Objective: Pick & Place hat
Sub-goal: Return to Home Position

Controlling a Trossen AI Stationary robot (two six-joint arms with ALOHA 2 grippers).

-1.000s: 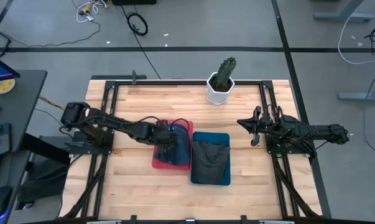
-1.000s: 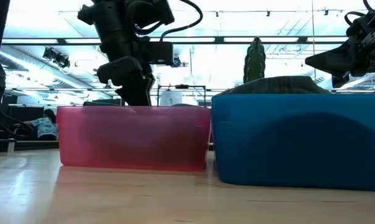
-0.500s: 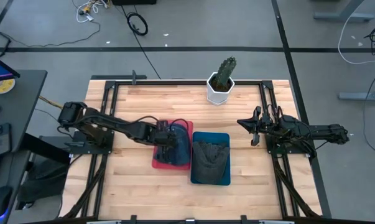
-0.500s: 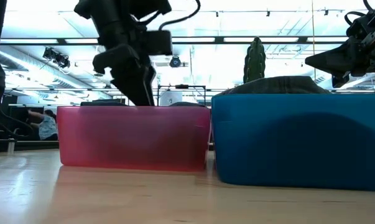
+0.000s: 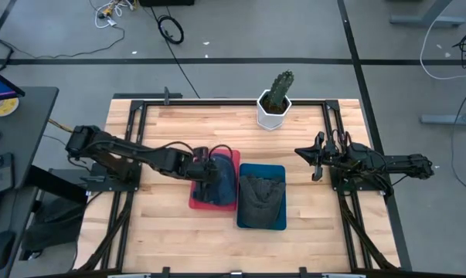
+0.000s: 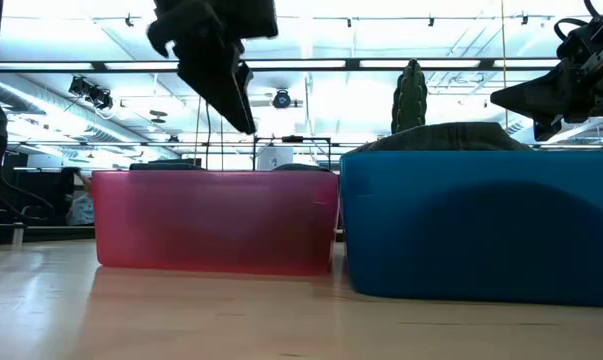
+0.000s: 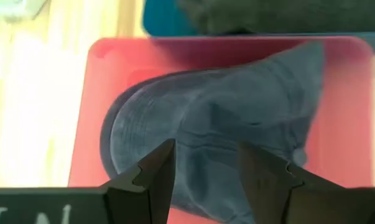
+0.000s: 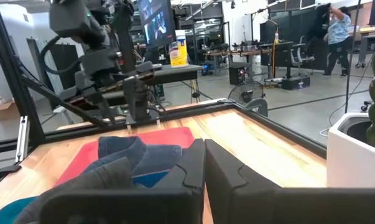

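A blue hat (image 5: 222, 179) lies crown up in the red bin (image 5: 195, 201), filling most of it (image 7: 218, 124). My left gripper (image 7: 206, 163) hangs open just above it. In the low view its fingertips (image 6: 243, 118) are clear above the red bin's rim (image 6: 216, 175), and nothing is between them. A dark grey hat (image 5: 261, 198) sits in the blue bin (image 5: 280, 171) beside the red one; its top (image 6: 451, 133) shows over the blue wall. My right gripper (image 5: 305, 154) waits shut at the table's right side, above the table.
A cactus in a white pot (image 5: 275, 101) stands at the table's far edge, behind the bins. Black frame rails (image 5: 132, 139) run along the table's left and right sides. Bare wood (image 5: 171, 239) lies in front of the bins and at the far left.
My left gripper has opened and let go of the blue hat, then risen out of the red bin. The hat stays lying in the red bin.
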